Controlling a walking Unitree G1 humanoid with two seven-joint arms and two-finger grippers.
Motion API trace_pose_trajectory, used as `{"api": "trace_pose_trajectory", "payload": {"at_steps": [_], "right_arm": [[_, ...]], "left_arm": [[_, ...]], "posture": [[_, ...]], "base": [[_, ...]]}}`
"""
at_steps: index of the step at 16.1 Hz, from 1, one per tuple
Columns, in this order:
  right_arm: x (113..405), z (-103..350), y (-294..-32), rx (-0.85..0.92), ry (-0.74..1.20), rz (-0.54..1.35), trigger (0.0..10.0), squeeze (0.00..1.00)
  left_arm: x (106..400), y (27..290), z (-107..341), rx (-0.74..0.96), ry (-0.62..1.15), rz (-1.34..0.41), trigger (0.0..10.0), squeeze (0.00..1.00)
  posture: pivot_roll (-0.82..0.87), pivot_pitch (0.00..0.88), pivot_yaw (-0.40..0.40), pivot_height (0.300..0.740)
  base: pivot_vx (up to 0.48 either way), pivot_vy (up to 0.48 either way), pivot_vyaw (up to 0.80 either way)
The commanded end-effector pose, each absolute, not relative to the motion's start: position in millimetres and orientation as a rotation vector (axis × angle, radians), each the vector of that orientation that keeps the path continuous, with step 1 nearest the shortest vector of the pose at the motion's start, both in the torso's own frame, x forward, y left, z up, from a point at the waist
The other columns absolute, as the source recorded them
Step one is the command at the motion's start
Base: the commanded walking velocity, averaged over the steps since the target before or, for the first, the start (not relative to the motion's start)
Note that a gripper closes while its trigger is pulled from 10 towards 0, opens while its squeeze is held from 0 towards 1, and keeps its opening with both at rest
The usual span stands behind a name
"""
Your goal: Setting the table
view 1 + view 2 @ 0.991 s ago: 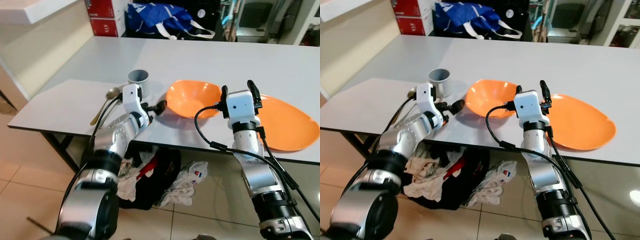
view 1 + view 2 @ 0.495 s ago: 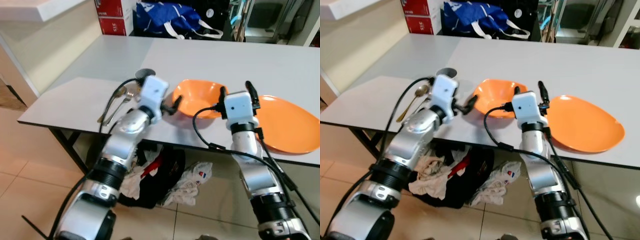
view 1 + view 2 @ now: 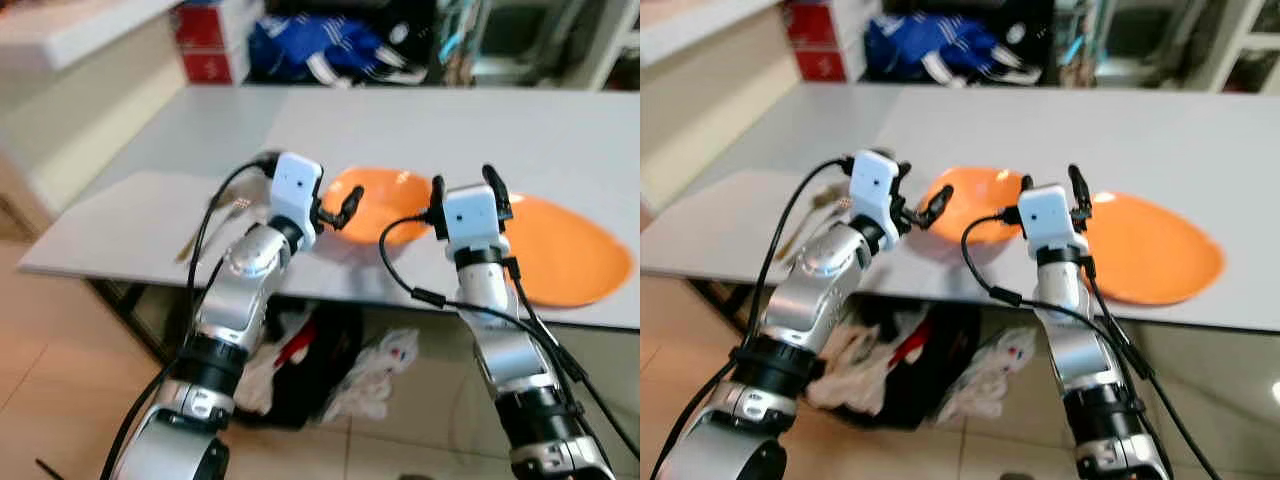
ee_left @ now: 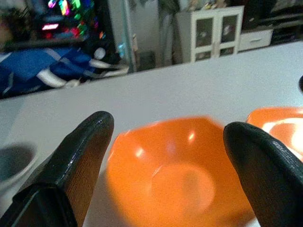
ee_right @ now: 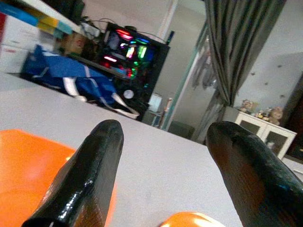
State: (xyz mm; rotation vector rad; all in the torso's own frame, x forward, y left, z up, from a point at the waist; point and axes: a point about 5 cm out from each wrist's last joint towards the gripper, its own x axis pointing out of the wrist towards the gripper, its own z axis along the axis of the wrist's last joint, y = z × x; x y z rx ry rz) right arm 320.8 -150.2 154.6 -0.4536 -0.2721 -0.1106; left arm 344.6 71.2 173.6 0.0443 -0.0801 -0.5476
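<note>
Both pairs of jaws stand wide apart and hold nothing. The left gripper (image 3: 340, 207) hangs just above the near edge of the table (image 3: 420, 120), its fingers (image 4: 85, 156) aimed at the bowl (image 3: 375, 205), which sits centred in the gap between them in the left wrist view, close ahead but not touched. The right gripper (image 3: 466, 187) is raised at the table edge between the bowl and the plate (image 3: 560, 250), fingers (image 5: 90, 175) pointing up and across the table; its wrist view catches an orange edge on one side and a sliver of orange low between the fingers.

Compared with a second ago, the left arm has swung from beside the cup towards the bowl, and the wrist now rides higher; half a second ago it was already near the bowl's left rim, and now it sits squarely facing it. The right gripper has hardly moved. The head camera has shifted too, and the present views are blurred.

The cup (image 4: 12, 163) shows grey at the edge of the left wrist view, beside the bowl; in the head views it is hidden behind the left wrist. A spoon (image 3: 215, 215) lies left of it, blurred. The bowl and plate lie side by side, close together, the plate to the right. A blue bag (image 3: 320, 50) sits beyond the far side of the table, and cloths (image 3: 380, 365) lie on the floor below.
</note>
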Motion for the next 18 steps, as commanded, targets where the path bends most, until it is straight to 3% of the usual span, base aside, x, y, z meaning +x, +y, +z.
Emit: {"api": "trace_pose_trajectory", "payload": {"at_steps": [1, 6, 8, 10, 18], "right_arm": [[321.2, 154.3, -149.4, -0.448, -0.263, -0.1, 10.0, 0.0], [321.0, 155.3, -148.1, -0.408, -0.274, -0.095, 10.0, 0.0], [320.7, 156.0, -146.2, -0.427, -0.284, -0.095, 10.0, 0.0], [320.1, 158.0, -142.0, -0.431, -0.308, -0.065, 10.0, 0.0], [324.0, 152.8, -145.9, -0.384, -0.253, -0.088, 10.0, 0.0]], "left_arm": [[343.1, 70.5, 175.0, 0.039, -0.091, -0.56, 10.0, 0.0], [340.9, 72.5, 174.7, 0.035, -0.092, -0.573, 10.0, 0.0], [335.8, 64.8, 178.2, 0.111, -0.13, -0.624, 10.0, 0.0], [326.6, 48.6, 180.6, 0.116, -0.131, -0.711, 10.0, 0.0], [335.5, 34.0, 198.1, 0.081, -0.119, -0.707, 10.0, 0.0]], "posture": [[-0.1, 0.0, 0.081, 0.728], [-0.1, 0.0, 0.077, 0.728], [-0.09, 0.0, 0.075, 0.728], [-0.1, 0.0, 0.077, 0.728], [-0.1, 0.0, 0.083, 0.728]], "base": [[0.394, -0.27, 0.0], [0.449, 0.0, -0.45], [0.444, 0.0, 0.0], [0.0, 0.0, 0.0], [0.0, 0.0, 0.0]]}}
